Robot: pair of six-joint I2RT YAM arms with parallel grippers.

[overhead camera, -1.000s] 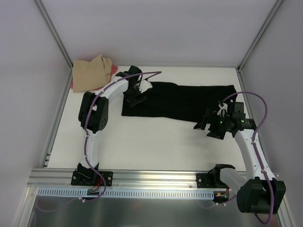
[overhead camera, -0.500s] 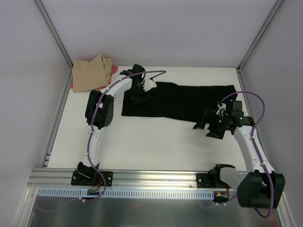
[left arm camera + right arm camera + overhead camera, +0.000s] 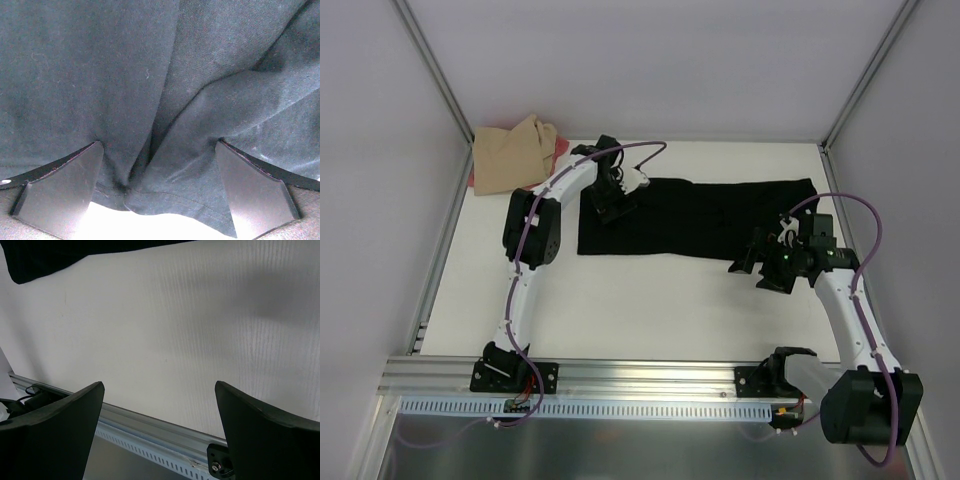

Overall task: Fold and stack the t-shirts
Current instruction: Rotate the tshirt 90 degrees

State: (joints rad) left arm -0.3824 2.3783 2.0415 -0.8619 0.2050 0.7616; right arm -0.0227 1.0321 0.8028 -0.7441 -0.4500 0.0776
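The black t-shirt (image 3: 700, 215) lies spread in a long band across the far middle of the table. My left gripper (image 3: 613, 200) is open and low over its far left end. In the left wrist view the black cloth (image 3: 125, 75) fills the picture, and a bunched fold with a stitched hem lies between my left gripper's (image 3: 159, 195) spread fingers. My right gripper (image 3: 748, 262) is open and empty just off the shirt's near right edge. In the right wrist view my right gripper (image 3: 159, 430) is over bare table, with a strip of black shirt (image 3: 50, 255) at the top left.
The tan shirt (image 3: 510, 152) lies folded in the far left corner with the pink-red shirt (image 3: 561, 149) peeking out under it. Frame posts stand at both far corners. The metal rail (image 3: 640, 375) runs along the near edge and also shows in the right wrist view (image 3: 150, 422).
My left gripper shifted slightly over the shirt's far left end, and the shirt's near left edge now lies straighter. The right arm has hardly moved.
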